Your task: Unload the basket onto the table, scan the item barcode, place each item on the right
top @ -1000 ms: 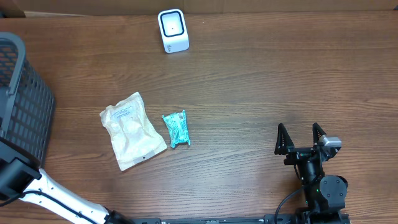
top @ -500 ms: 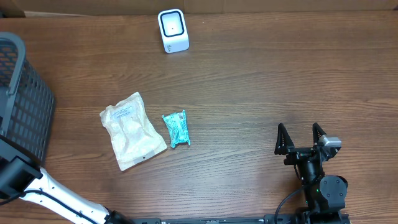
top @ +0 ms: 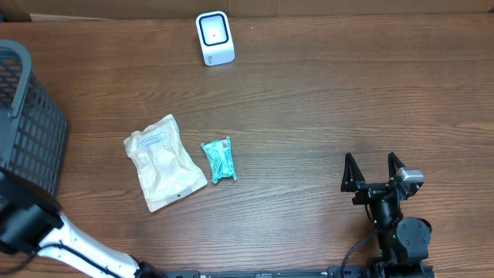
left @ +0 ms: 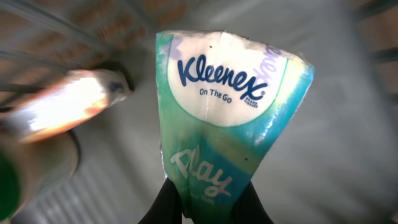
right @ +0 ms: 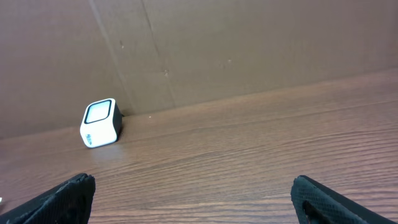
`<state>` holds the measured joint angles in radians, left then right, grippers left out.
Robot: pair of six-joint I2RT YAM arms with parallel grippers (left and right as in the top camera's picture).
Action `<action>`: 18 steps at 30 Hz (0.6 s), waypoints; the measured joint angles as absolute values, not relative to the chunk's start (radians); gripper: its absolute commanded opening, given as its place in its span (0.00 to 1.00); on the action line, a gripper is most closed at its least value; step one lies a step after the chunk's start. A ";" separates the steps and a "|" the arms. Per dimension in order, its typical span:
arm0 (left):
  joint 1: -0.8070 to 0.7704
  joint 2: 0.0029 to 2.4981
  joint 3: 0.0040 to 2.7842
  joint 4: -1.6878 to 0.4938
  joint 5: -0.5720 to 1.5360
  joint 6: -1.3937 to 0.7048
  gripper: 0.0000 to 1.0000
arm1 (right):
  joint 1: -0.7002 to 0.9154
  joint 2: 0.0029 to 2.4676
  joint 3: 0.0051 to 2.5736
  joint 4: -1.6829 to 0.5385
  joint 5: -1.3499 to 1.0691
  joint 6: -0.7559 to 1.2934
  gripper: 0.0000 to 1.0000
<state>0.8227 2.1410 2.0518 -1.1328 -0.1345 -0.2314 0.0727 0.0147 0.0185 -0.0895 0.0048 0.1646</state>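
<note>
Two pincers: we see the left pincer and the right pincer, well apart.
Left pincer: its fingers are clamped together on the lower end of a tissue pack.
Tissue pack: it sticks out ahead of the left pincer, and we read its printed face; behind it all is blurred grey.
Right pincer: jaws spread wide, nothing between them.
Scanner: far ahead of the right pincer and off to its left, standing on the surface.
Pouch and teal packet: just beside each other, to the right pincer's left.
Basket: farther left again.
</note>
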 measured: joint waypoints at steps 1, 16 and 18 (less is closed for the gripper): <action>0.816 2.103 2.056 -1.143 -0.123 -0.234 0.04 | 0.073 0.015 0.019 -0.090 0.004 0.164 1.00; 0.453 1.698 2.079 -1.401 0.071 -0.260 0.04 | 0.073 0.015 0.019 -0.089 0.005 0.164 1.00; 0.346 1.698 2.070 -1.417 0.078 -0.260 0.04 | 0.073 0.015 0.019 -0.090 0.005 0.164 1.00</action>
